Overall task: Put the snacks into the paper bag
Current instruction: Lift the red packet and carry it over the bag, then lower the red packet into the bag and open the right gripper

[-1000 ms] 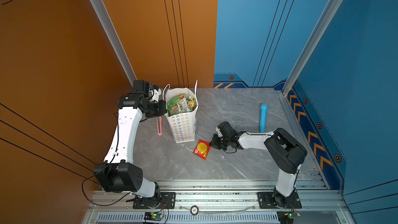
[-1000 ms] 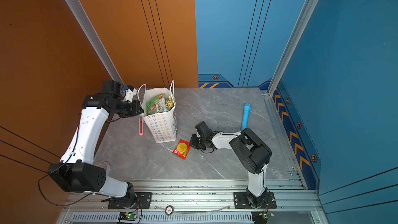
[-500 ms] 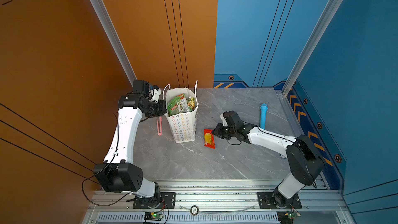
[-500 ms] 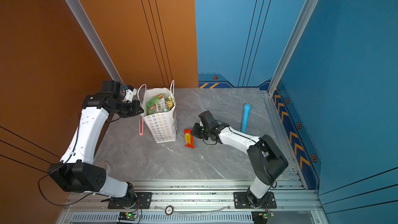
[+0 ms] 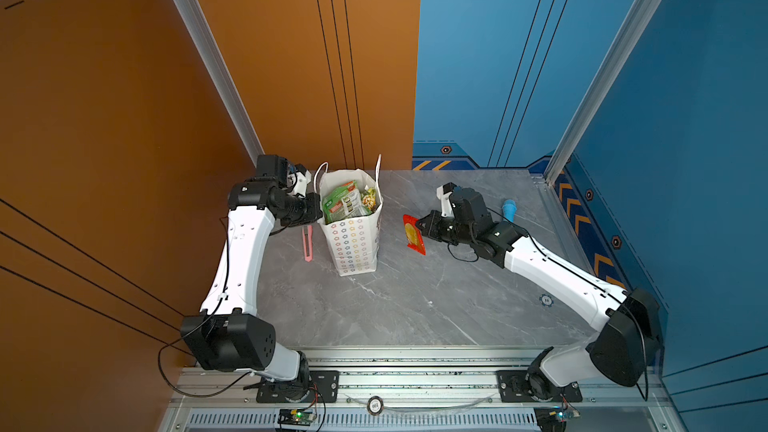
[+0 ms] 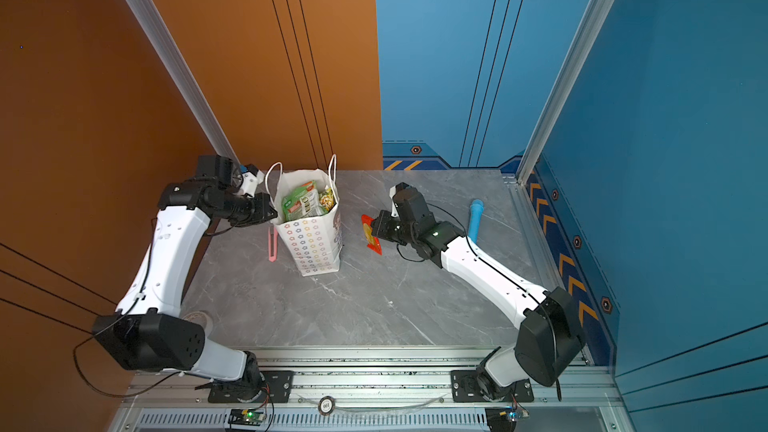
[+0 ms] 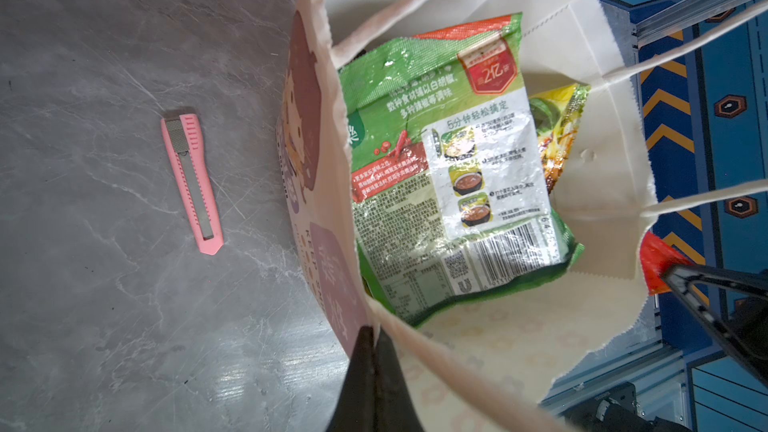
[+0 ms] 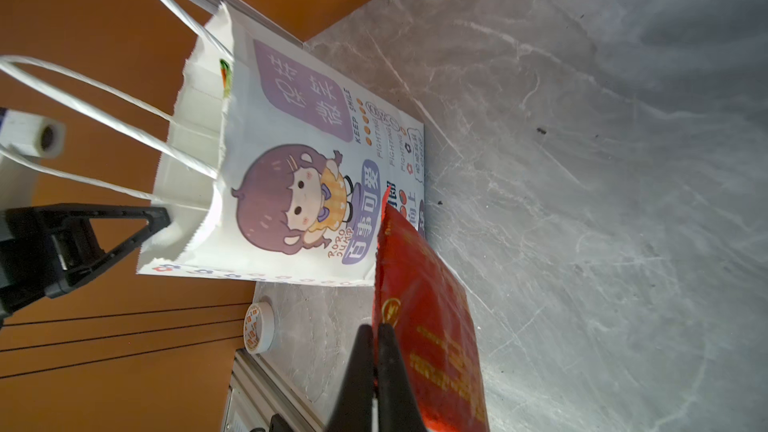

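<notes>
Grey desk (image 5: 415,305): your left fingers (image 7: 361,367) pinch the bag (image 5: 353,243) rim, steadying it; right fingers (image 8: 361,367) grip the packet (image 5: 413,234) at three o'clock.

White arm links (image 5: 245,259), black joint housings (image 5: 228,340), black cables (image 5: 159,365), black left end effector (image 7: 373,338)

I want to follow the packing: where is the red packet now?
In both top views the red packet is held in the shut right gripper, just right of the paper bag, with the blue cylinder farther right.
</notes>
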